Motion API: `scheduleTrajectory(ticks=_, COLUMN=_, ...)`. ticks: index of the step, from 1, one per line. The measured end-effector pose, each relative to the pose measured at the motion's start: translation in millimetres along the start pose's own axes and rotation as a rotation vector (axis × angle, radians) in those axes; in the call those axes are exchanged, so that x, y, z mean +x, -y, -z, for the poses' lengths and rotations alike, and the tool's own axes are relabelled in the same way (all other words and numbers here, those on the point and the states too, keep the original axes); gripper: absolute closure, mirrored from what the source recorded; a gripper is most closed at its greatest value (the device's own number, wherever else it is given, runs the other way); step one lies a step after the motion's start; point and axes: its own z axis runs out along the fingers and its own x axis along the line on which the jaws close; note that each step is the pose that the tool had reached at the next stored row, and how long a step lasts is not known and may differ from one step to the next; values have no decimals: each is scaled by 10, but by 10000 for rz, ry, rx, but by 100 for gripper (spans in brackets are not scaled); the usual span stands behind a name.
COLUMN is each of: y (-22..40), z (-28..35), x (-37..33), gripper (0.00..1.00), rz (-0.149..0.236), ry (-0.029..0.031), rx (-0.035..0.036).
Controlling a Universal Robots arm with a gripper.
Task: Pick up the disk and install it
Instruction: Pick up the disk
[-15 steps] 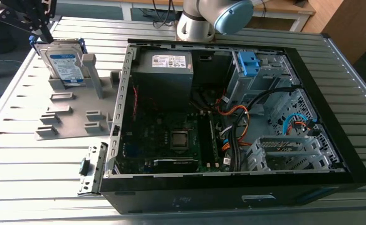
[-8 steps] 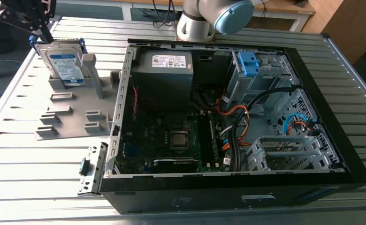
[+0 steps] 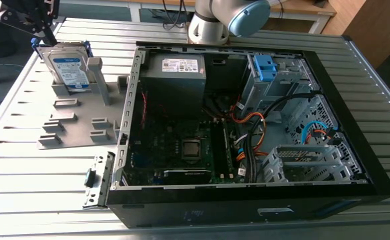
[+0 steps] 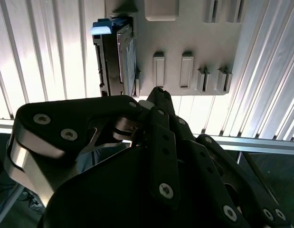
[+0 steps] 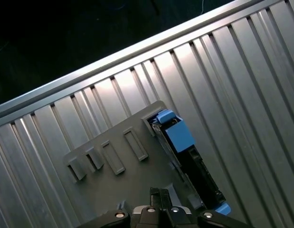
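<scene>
The disk [image 3: 70, 70] stands on edge in a slot of a grey holder plate [image 3: 68, 125] at the exterior view's left, its white and blue label facing out and a blue carrier frame around it. My gripper [image 3: 47, 38] hangs just above the disk's upper corner, fingers together, holding nothing. In the second wrist view the black fingertips [image 4: 157, 94] sit close to the disk's edge [image 4: 125, 61]. The first wrist view looks down on the disk's blue carrier tab [image 5: 177, 133] and the gripper [image 5: 160, 194] beside it.
An open black computer case [image 3: 355, 150] lies to the exterior view's right of the holder, with a grey power supply [image 3: 178, 70], a motherboard, cables and a blue bracket [image 3: 263, 67] in its drive cage. The arm's base [image 3: 212, 22] stands behind it on the ribbed metal table [image 3: 41, 175].
</scene>
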Motion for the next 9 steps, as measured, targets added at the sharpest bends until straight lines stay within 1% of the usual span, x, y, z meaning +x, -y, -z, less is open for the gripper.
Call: scheduleTrajectory(ticks=9, y=0, z=0, x=0, gripper=89, rz=261, ry=2, rx=-9)
